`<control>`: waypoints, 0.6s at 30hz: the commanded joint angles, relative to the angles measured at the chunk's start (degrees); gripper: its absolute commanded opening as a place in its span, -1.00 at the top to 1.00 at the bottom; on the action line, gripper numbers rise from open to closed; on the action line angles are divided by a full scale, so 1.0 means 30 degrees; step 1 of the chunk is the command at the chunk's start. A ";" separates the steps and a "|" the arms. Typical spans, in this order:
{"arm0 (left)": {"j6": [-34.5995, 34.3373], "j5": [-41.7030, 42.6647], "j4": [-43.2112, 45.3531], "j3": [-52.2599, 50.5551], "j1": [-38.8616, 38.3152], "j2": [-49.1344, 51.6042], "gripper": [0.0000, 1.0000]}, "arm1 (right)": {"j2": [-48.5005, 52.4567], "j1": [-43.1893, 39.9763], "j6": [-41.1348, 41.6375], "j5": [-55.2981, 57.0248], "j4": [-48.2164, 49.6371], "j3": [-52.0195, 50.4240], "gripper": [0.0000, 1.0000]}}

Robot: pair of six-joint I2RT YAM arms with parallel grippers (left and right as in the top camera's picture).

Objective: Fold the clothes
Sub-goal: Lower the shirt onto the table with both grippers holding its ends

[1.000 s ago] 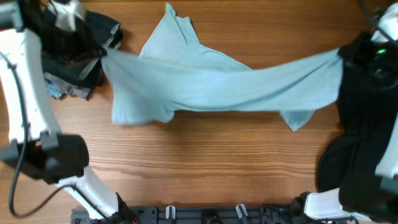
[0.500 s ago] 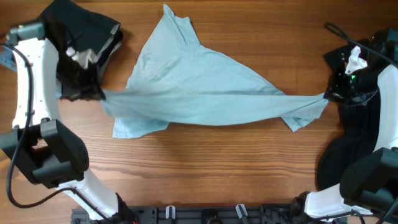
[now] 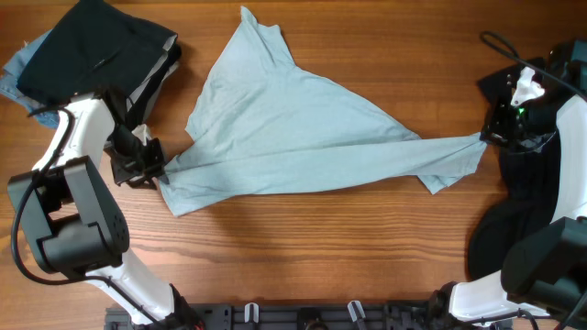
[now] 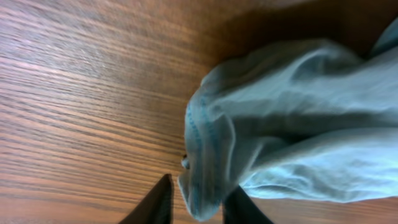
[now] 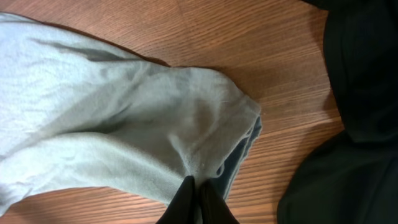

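The left claw (image 3: 154,170) is starting to open on a bunched hem of the pale blue T-shirt (image 3: 284,137), and the right claw (image 3: 486,139) is closed almost finger to finger on the opposite corner (a thin pinch of fabric between its tips). The T-shirt lies on the desk (image 3: 321,257) between the two claws, drawn into a band from one to the other. A black garment (image 3: 541,211) lies just beside the right claw; a dark folded stack (image 3: 92,50) lies near the left claw.

Right gripper (image 5: 196,191) pinches the bunched edge of the pale-blue T-shirt (image 5: 124,112); black garment (image 5: 348,93) lies just beside it on the wooden table (image 5: 217,37).
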 commanded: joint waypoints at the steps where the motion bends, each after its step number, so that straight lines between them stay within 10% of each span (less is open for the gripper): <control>1: -0.0029 -0.0153 0.0401 -0.0794 0.0058 -0.0248 0.09 | -0.0160 0.0073 0.0284 0.0284 0.0204 -0.0051 0.92; 9: 0.0794 -0.0962 0.3206 -0.0794 0.0058 -0.0248 -0.12 | -0.0160 0.0073 0.0284 0.0554 0.0233 -0.0051 0.91; 16: 0.1027 -0.0954 0.2739 -0.0794 0.0066 -0.0248 0.26 | -0.0160 0.0073 0.0233 0.0561 0.0277 -0.0051 0.91; 18: 0.1020 -0.0896 0.1370 -0.0794 0.0073 -0.0248 0.67 | -0.0160 0.0073 0.0233 0.0561 0.0277 -0.0051 0.91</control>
